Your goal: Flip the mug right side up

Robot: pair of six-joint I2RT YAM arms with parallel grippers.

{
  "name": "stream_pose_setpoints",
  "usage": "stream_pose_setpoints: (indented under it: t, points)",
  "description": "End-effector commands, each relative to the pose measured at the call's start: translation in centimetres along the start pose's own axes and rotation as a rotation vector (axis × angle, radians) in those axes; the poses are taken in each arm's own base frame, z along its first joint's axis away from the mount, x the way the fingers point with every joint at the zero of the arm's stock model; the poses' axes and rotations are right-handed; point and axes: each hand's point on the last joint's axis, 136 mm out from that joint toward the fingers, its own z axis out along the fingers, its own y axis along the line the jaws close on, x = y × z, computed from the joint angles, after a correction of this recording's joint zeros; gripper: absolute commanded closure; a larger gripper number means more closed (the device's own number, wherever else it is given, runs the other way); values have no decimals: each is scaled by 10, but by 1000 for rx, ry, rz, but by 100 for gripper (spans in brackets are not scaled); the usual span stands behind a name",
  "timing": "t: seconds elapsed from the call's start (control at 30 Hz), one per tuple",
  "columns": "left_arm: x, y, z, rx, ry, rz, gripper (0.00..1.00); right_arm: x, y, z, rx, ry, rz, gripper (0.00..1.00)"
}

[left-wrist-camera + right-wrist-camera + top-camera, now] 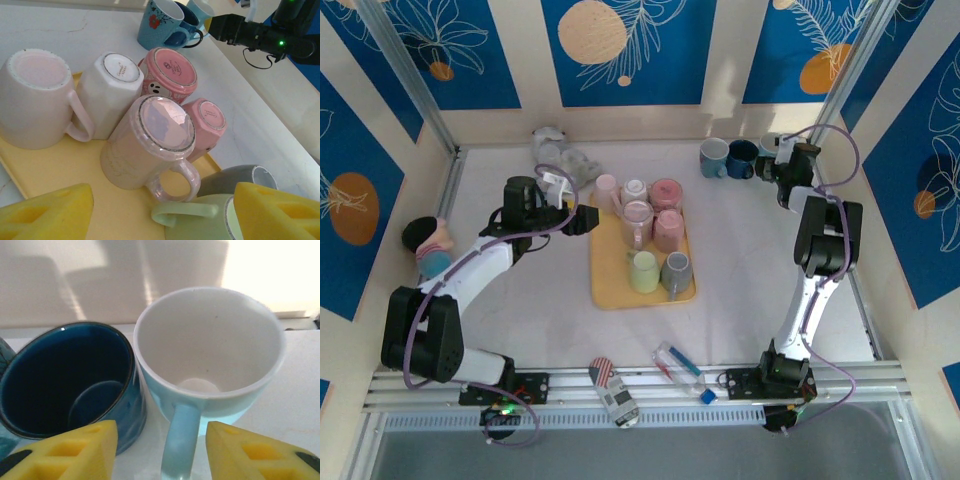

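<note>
Your right hand [160,434] is at the back right corner of the counter [750,290], jaws partly open. Its yellow fingers [65,450] stand either side of the handle [176,440] of the pale blue mug [207,335]. A gap shows on each side of the handle, so the hand grips nothing.

The pale blue mug stands right side up on the counter, mouth up and empty, with its handle toward the hand. A dark blue mug [60,385] stands upright just beside it; whether their walls touch cannot be told. A third blue mug [713,157] stands next in the same row.

Your left hand [164,192] hangs over the yellow tray [55,170] at mid-counter, jaws wide apart and holding nothing. Below it, five mugs stand upside down on the tray, closely packed:
- a pale pink mug [35,100]
- a white mug [112,92]
- a rose mug [170,75]
- a pearly mug [150,145]
- a small pink mug [207,122]

A green mug [200,220] and a grey mug [235,180] sit at the tray's near end. Which way up they are cannot be told.
</note>
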Motion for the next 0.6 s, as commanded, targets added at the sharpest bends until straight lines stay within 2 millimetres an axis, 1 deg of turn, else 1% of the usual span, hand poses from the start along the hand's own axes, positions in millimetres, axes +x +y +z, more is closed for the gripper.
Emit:
stream_pose_setpoints:
  t: [0.0,0.07,0.1,0.17,0.23,0.27,0.33,0.37,0.5,0.57]
  points:
    - [-12,-7,-3,1,-25,45,25,-49,-1,-32,40,-125,-12,47]
    - [-10,-8,-5,-6,-18,55,25,-57,-1,-50,59,-141,-1,47]
    - [-9,-8,-6,-13,-13,63,25,-65,0,-64,73,-154,10,47]
    - [-7,-8,-9,-28,2,79,25,-71,1,-86,100,-138,40,46]
    - [-5,-9,-12,-38,8,87,25,-75,6,-107,105,-99,90,47]
    - [-3,-11,-14,-37,13,89,25,-76,13,-118,90,-74,113,47]
    - [1,-15,-16,-31,21,97,26,-73,34,-136,23,-22,121,48]
    - [5,-18,-17,-30,28,105,26,-72,49,-146,-24,0,105,48]
    - [17,-26,-23,-34,64,150,26,-54,113,-183,-186,97,14,48]
    - [21,-29,-27,-39,82,173,26,-43,136,-200,-233,144,10,48]
